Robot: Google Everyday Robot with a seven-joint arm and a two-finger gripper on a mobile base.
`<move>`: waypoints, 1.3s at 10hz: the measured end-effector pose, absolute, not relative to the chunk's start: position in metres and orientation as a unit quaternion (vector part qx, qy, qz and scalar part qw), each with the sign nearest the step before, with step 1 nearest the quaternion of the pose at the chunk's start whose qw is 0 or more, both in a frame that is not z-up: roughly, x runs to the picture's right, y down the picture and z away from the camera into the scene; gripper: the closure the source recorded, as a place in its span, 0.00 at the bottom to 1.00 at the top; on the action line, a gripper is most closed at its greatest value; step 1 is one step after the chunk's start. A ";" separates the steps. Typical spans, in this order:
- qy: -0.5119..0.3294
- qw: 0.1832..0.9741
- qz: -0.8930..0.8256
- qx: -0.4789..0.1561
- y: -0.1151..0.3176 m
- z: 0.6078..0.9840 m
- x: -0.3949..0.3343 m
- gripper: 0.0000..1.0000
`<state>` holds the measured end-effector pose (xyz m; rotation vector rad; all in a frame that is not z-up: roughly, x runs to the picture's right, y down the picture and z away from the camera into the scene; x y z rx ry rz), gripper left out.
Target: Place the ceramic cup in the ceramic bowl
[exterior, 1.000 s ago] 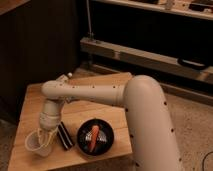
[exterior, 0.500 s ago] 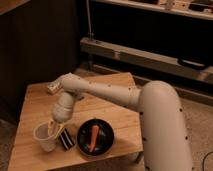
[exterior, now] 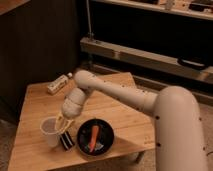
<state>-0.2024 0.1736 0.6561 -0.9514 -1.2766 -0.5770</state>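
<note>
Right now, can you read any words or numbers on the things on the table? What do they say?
No text can be read here.
Bottle: any print is too blurred to read.
Black block: only white stripes, no letters.
Cup: plain, no writing.
Bowl: plain, no writing.
Gripper, at the cup's rim beside the bowl: no label shows.

The white arm (exterior: 131,98) reaches from 4 o'clock toward 10 o'clock, bends, and drops its wrist toward 7 o'clock, its gripper (exterior: 63,123) (pointing down) pinching the rim of the ceramic cup (exterior: 49,133).
</note>
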 end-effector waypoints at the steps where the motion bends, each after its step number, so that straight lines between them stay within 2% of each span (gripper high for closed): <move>1: -0.568 0.665 -0.248 -0.418 0.168 0.652 -0.193 0.83; 9: -0.566 0.708 -0.178 -0.383 0.153 0.642 -0.089 0.83; 13: -0.531 0.744 -0.158 -0.374 0.156 0.646 -0.063 0.83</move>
